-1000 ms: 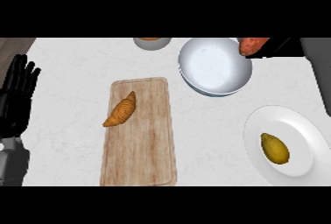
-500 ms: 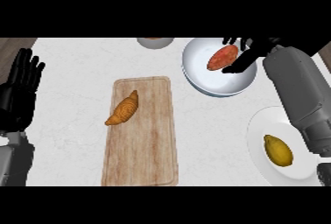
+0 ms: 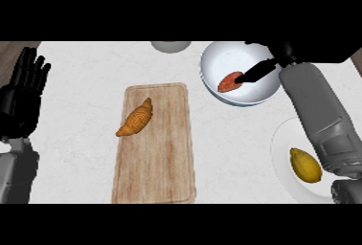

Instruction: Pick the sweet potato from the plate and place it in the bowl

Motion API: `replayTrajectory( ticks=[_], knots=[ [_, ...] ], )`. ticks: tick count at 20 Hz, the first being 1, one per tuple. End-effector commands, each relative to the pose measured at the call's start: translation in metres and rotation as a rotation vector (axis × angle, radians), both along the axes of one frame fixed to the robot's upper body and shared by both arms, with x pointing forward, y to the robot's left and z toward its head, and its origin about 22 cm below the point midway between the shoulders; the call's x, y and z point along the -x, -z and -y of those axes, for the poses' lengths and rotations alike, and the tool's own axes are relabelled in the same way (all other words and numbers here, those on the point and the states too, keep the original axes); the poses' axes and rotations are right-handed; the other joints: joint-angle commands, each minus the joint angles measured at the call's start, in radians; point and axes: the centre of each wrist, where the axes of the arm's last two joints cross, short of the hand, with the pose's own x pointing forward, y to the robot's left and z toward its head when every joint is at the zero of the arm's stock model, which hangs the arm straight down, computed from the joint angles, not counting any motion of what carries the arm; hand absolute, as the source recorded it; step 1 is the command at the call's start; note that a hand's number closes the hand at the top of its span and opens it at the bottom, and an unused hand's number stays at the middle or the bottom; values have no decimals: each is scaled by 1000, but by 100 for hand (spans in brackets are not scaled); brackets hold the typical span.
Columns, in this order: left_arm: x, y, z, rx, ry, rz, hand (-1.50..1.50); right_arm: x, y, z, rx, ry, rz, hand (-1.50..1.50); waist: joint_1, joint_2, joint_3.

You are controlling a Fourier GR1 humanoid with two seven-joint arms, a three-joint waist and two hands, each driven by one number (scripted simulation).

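Observation:
The orange-red sweet potato (image 3: 229, 82) lies inside the white bowl (image 3: 216, 55) at the back right. My right hand (image 3: 281, 53) hangs over the bowl's right side, its grey forearm running down the view's right edge. One straight digit (image 3: 256, 72) reaches down to the sweet potato's right end; the rest of the hand is not curled round it. The white plate (image 3: 284, 143) at the right edge is partly hidden by that forearm. My left hand (image 3: 21, 95) rests open at the left edge, fingers up.
A wooden cutting board (image 3: 157, 162) lies in the middle with a croissant (image 3: 136, 117) on it. A yellow fruit (image 3: 305, 165) sits on the plate. A small bowl (image 3: 170, 46) shows at the back edge.
My right hand brought the sweet potato in over the bowl. The sweet potato now lies lower in the bowl and the fingers have spread away from it. The left hand stayed put.

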Motion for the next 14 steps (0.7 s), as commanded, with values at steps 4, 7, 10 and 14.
replayTrajectory(
  ticks=[4,7,10,14],
  knots=[
    [9,2,-10,17,-5,-4,0,1,-22,56,-226,221,151,-150,11,3,0],
    [1,18,8,7,16,-11,0,4,-28,83,-265,277,143,-150,4,6,0],
    [-1,14,10,4,8,-9,0,17,-35,131,-311,343,155,-150,6,9,1],
    [1,1,-6,4,8,4,0,42,-40,188,-373,370,187,-150,26,18,3]
  ],
)
